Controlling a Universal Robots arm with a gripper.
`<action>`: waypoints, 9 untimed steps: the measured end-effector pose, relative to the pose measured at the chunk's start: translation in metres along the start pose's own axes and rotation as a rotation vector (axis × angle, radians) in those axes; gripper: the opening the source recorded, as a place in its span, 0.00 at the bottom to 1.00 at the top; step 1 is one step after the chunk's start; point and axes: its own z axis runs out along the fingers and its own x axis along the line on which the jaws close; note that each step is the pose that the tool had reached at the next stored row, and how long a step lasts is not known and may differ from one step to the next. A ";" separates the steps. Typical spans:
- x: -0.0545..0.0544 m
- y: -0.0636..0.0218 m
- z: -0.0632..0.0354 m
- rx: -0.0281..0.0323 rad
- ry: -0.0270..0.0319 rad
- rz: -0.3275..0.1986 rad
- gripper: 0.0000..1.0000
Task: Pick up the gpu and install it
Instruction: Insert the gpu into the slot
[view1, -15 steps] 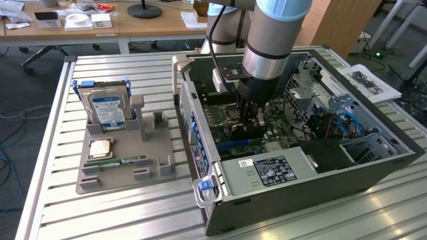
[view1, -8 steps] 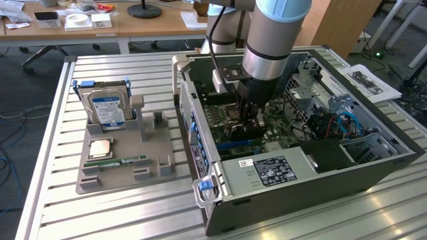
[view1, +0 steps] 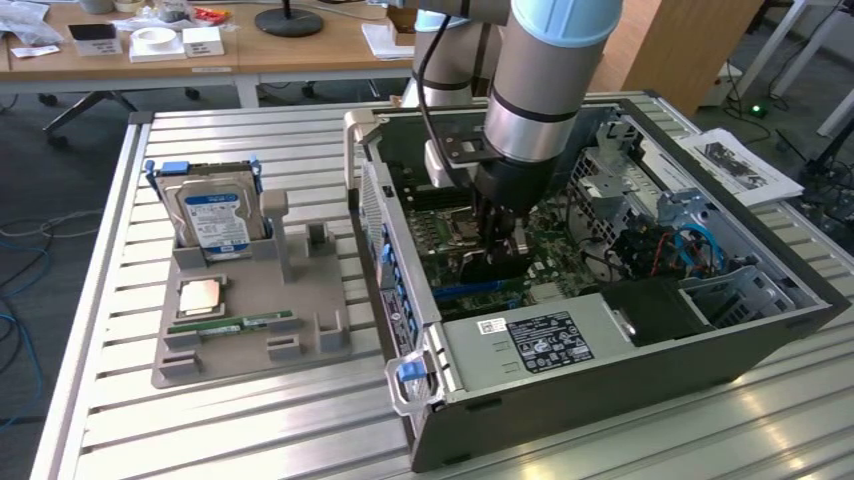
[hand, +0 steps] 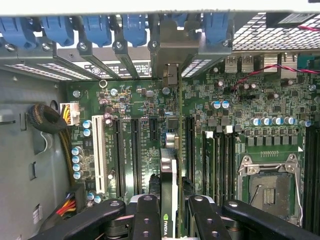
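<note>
**Card gripped over the motherboard slots**

The black two-fingered tool (hand: 172, 217) is clenched on the gpu (hand: 169, 175), a thin dark expansion card held edge-on. An NVIDIA mark is readable on it between the fingers (hand: 146, 215). The card sits over the green motherboard (hand: 240, 100), among long black slots and near a white slot (hand: 99, 155). The open dark-grey computer case (view1: 747, 330) lies on a slatted aluminium bench (view1: 200, 430); its black label (view1: 547, 340) is too small to read. Beside the case, a grey moulded holder (view1: 247, 350) carries a silver hard drive with a blue-white label (view1: 214, 215) and a narrow green memory stick (view1: 247, 325). Wooden desks (view1: 134, 65) stand behind.
</note>
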 end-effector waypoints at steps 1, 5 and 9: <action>0.000 0.0000 0.0003 0.0000 -0.0001 0.000 0.27; 0.000 0.0000 0.0017 0.0000 0.0001 0.000 0.27; 0.000 0.0001 0.0020 -0.0001 0.0002 0.000 0.27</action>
